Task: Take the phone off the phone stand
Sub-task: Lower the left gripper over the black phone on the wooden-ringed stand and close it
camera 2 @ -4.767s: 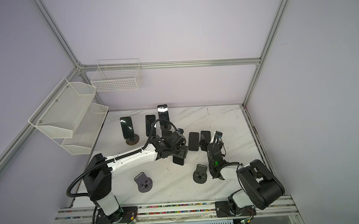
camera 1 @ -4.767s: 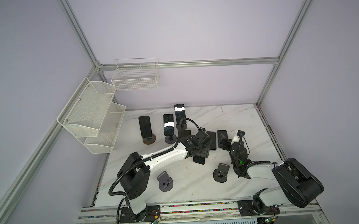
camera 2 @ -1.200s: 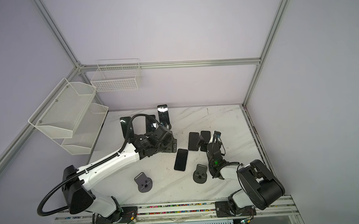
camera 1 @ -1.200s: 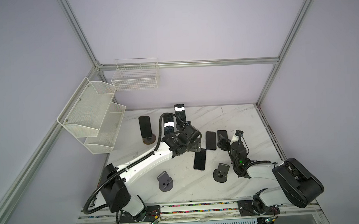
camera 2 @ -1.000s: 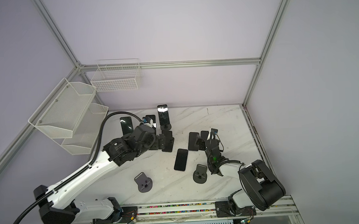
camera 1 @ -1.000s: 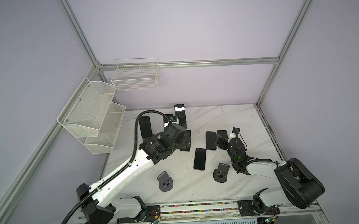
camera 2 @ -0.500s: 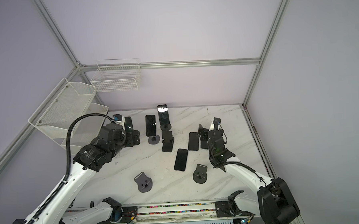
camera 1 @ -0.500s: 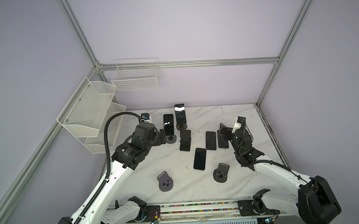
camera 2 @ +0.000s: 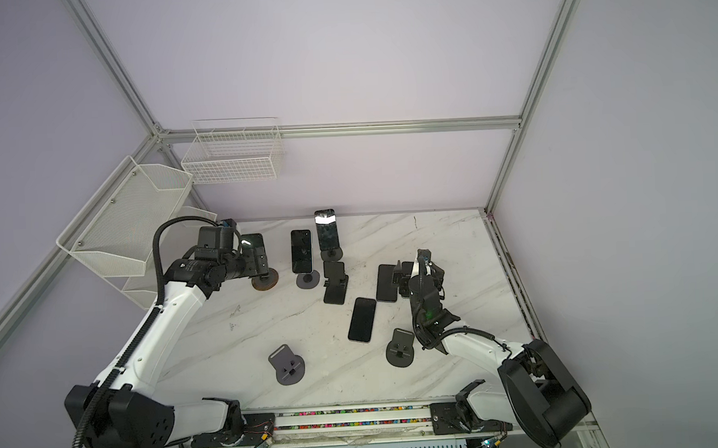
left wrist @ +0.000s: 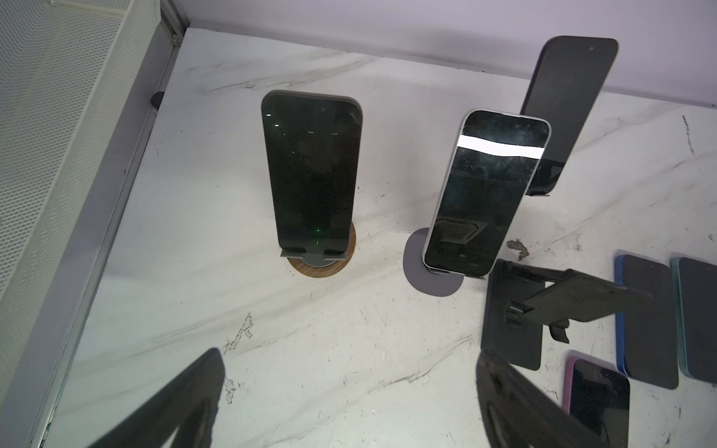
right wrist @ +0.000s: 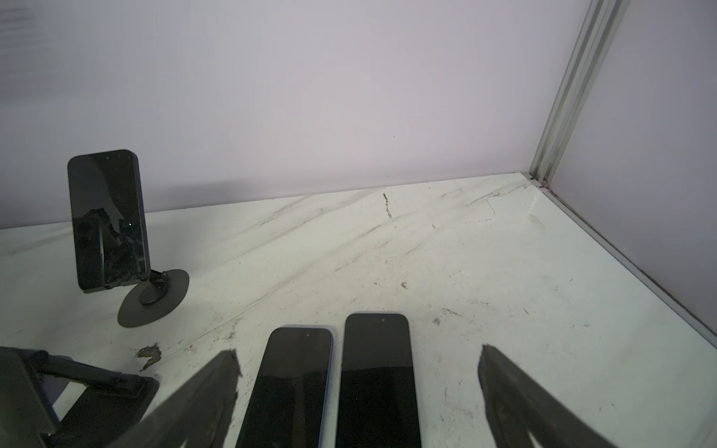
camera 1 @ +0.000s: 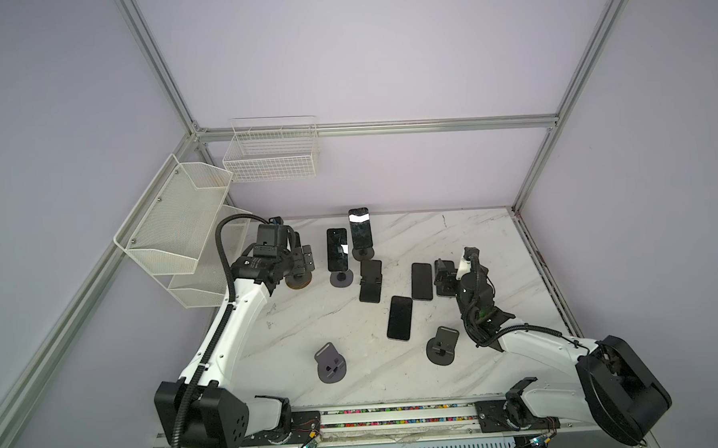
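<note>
Counter: I see a white marbled counter (camera 1: 295,319), scuffed and flecked with dirt, meeting the walls (camera 1: 383,66) at the back and both sides.
Room: lilac walls, an aluminium frame (camera 1: 386,127), a wire basket (camera 1: 271,154) on the back wall, and a mesh shelf (camera 1: 174,224) on the left wall.
Phone: the phone (left wrist: 310,170) stands upright on the wood-rimmed stand (left wrist: 322,265) near the back left corner.
Left tool: the left tool (left wrist: 351,355) is spread wide and empty, facing that phone, clear of it.
Right tool: the right tool (right wrist: 359,352) is spread wide and empty, over the flat phones (right wrist: 376,372).

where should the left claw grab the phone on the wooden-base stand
Probably its long edges, upper half: the phone stands nearly upright, screen facing the left claw, so come from the front. The lip of the stand blocks its bottom edge.
</note>
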Controlling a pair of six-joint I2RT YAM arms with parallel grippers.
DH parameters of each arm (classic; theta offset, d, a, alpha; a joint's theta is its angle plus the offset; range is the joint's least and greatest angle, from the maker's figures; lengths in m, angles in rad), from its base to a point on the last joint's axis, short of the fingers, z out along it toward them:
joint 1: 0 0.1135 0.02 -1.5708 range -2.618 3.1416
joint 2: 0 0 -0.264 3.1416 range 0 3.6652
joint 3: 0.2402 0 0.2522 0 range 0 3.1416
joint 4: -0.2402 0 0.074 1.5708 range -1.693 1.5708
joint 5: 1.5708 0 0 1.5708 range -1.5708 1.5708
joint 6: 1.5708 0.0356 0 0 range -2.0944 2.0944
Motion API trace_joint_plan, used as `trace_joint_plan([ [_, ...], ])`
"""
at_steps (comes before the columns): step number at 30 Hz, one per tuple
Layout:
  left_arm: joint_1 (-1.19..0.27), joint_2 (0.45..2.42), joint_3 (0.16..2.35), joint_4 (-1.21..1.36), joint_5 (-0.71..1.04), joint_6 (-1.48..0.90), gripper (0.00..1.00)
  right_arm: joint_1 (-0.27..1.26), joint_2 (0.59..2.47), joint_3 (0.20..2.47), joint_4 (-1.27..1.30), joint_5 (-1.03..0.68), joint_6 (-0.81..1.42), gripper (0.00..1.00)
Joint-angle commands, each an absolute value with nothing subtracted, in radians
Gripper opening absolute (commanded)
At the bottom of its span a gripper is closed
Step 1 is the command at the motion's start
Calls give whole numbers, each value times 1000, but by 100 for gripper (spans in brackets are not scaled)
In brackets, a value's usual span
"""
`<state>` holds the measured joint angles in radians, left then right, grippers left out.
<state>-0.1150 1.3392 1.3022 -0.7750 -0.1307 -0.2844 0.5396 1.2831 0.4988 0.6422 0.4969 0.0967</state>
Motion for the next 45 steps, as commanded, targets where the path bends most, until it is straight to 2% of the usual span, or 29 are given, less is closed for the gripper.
trace_joint_plan([
  [1,-81,1357,1409,-714,-55,-227,100,544,1315,540,688,483,65,97],
  [7,-69,1446,1475,-690,-89,-189,99,542,1321,539,707,490,83,97],
  [15,-62,1471,1485,-640,-120,-168,99,522,1281,493,769,460,87,97],
  [23,-54,1453,1413,-608,-150,-161,100,499,1314,494,827,440,108,97],
  [36,-35,1482,1410,-568,-124,-120,100,372,1396,503,943,314,126,97],
  [45,-32,1536,1451,-555,-38,-141,100,368,1427,528,929,302,118,97],
])
